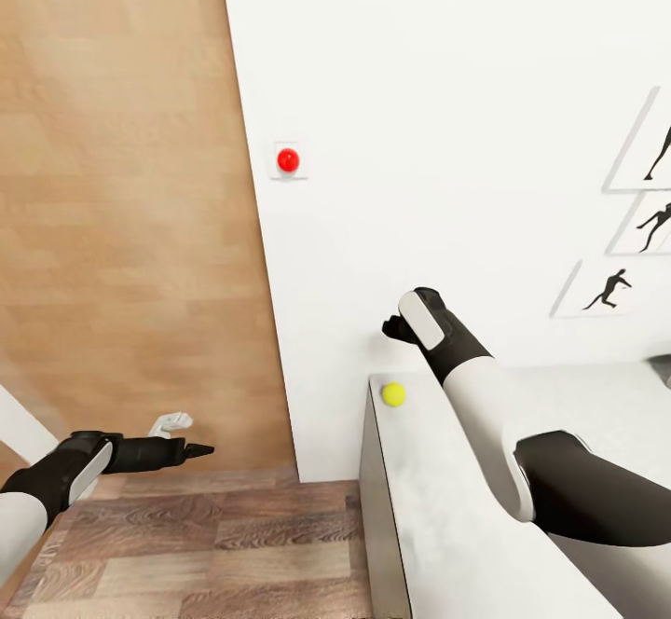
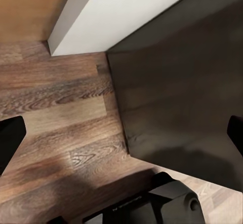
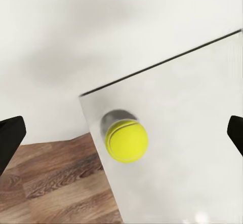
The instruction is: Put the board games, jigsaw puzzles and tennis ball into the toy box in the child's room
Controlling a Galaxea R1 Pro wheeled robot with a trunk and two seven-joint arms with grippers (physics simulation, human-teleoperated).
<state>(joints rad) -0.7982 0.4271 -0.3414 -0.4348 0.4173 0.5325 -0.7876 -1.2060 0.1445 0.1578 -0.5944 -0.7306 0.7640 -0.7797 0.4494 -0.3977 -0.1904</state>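
tennis ball (image 3: 126,141) at worktop (image 1: 466,526) far-left corner | light, springy, rolls; pinch across middle | right gripper (image 1: 399,328) fingers spread wide, empty | left gripper (image 1: 191,451) fingers open too

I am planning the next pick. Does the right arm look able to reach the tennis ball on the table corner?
Probably yes. The right pincer hovers open above the tennis ball, and nothing lies between them on the table.

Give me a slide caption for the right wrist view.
Right gripper open above the tennis ball, which sits near the corner of the pale table, wood floor below.
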